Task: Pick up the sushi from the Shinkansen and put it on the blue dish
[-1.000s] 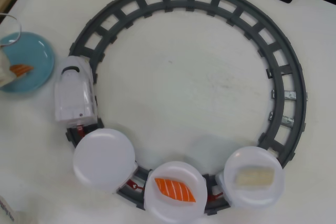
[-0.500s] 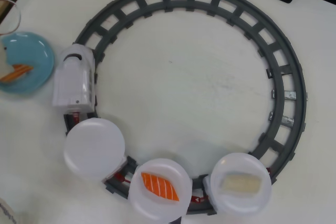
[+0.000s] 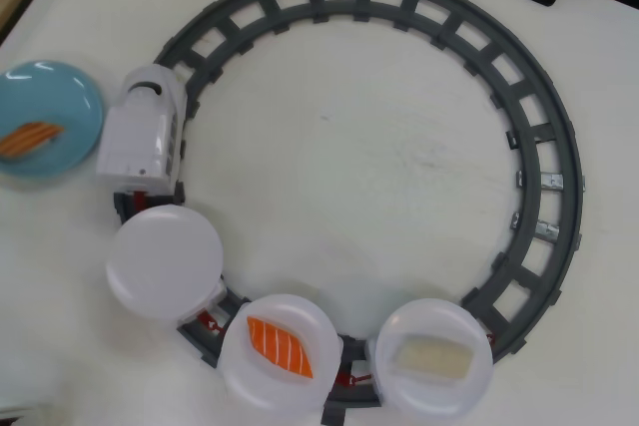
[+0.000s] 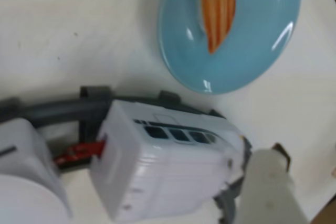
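Observation:
The salmon sushi [image 3: 30, 137] lies on the blue dish [image 3: 62, 97] at the far left of the overhead view. In the wrist view it [image 4: 218, 9] lies on the dish [image 4: 247, 61] at the top. The white Shinkansen [image 3: 145, 132] stands on the track just right of the dish, and it fills the lower middle of the wrist view [image 4: 168, 166]. The arm does not show in the overhead view. One pale, blurred finger [image 4: 269, 187] of my gripper shows at the wrist view's lower right, beside the train. The other finger is out of view. Nothing shows in the gripper.
The dark grey ring track [image 3: 539, 127] circles the table. Behind the train ride an empty white plate [image 3: 165, 261], a plate [image 3: 240, 371] with a striped bright-orange piece [image 3: 280, 346], and a plate [image 3: 399, 391] with a whitish piece [image 3: 431, 358].

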